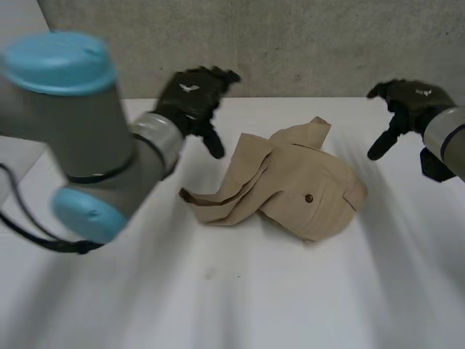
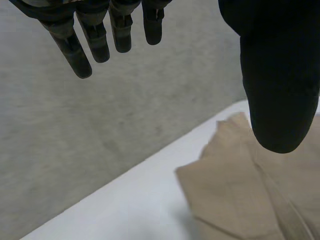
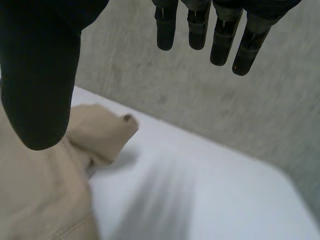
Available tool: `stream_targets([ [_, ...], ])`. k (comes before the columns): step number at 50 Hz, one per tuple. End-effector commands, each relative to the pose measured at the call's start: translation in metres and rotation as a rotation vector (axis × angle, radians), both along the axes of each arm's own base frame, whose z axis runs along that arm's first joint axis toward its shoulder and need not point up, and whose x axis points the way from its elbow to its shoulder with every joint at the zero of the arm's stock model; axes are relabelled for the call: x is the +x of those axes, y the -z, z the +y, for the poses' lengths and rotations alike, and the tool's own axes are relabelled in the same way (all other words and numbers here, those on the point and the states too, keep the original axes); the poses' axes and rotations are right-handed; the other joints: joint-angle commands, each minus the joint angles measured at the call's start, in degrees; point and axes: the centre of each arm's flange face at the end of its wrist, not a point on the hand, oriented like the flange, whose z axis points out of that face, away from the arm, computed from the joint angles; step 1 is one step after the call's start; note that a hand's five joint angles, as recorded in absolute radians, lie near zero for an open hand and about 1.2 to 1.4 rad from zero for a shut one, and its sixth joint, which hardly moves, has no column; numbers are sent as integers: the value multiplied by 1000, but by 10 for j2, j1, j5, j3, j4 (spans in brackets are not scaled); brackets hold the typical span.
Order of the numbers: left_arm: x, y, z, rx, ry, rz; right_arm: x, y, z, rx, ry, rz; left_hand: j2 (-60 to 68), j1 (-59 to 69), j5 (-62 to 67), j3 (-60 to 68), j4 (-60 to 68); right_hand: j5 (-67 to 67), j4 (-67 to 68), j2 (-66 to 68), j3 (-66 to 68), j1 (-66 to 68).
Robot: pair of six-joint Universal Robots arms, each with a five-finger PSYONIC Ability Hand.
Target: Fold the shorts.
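Observation:
Tan shorts (image 1: 290, 185) lie crumpled in a heap on the white table (image 1: 232, 291), a dark button on the pocket facing up. My left hand (image 1: 192, 94) hovers above the table just left of the heap, open, fingers (image 2: 95, 42) straight and holding nothing. Off to the right of the shorts, my right hand (image 1: 407, 105) is raised over the table, open and empty too, with its fingers (image 3: 220, 40) straight. In the left wrist view the shorts (image 2: 245, 190) lie below the thumb. In the right wrist view a shorts (image 3: 45, 185) corner lies under the thumb.
A grey wall (image 1: 290, 43) runs along the table's far edge. Bare white tabletop spreads in front of the shorts and to both sides.

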Motion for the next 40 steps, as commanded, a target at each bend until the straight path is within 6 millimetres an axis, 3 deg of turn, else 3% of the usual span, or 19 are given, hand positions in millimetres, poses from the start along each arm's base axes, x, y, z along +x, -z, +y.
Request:
stream_targets([
  [1,-40,41,-17,-29,60,-73,1,39,-10,160,-17,-145,9,31,-2,13,8,-42,-37,-29,-22,-18],
  [12,-66,101,-33,-44,89,-175,10,97,-19,314,-25,-183,79,102,68,84,78,-42,-37,-29,-22,-18],
  [14,-66,106,-34,-38,89,-179,10,102,-21,324,-26,-176,185,207,174,189,184,70,74,82,89,93],
  [15,-66,106,-34,-38,86,-180,10,104,-21,326,-25,-171,232,255,221,237,231,277,281,289,296,300],
  [17,-66,106,-34,-38,76,-181,10,104,-22,317,-25,-167,383,406,372,387,382,553,558,565,573,577],
  [18,-65,104,-35,-42,64,-177,10,102,-23,310,-27,-169,552,575,541,557,551,657,662,669,677,681],
  [22,-59,95,-42,-67,4,-181,12,78,-31,184,-52,-156,685,707,674,689,684,658,663,671,678,682],
  [23,-58,91,-42,-78,-5,-182,12,62,-33,106,-62,-128,685,708,674,689,684,658,663,671,678,682],
  [25,-56,77,-43,-112,-24,-181,14,46,-33,24,-80,-88,685,708,674,689,684,658,663,671,678,682],
  [26,-53,60,-44,-156,-43,-183,17,37,-32,-21,-94,-68,685,708,674,689,684,658,663,671,678,682],
  [30,-42,24,-50,-264,-99,-190,41,-11,-21,-261,-153,-2,685,708,674,689,684,658,663,671,678,682],
  [31,-38,19,-53,-280,-117,-191,50,-30,-12,-354,-163,10,685,708,674,689,684,658,663,671,678,682],
  [33,-30,9,-56,-298,-146,-190,57,-49,-3,-440,-161,15,685,708,674,689,684,658,663,671,678,682],
  [35,-17,-14,-53,-318,-173,-171,64,-73,10,-541,-155,23,685,708,674,689,684,658,663,671,678,682],
  [40,14,-34,-42,-311,-205,-186,68,-92,33,-606,-168,53,685,708,674,689,684,658,663,671,678,682],
])
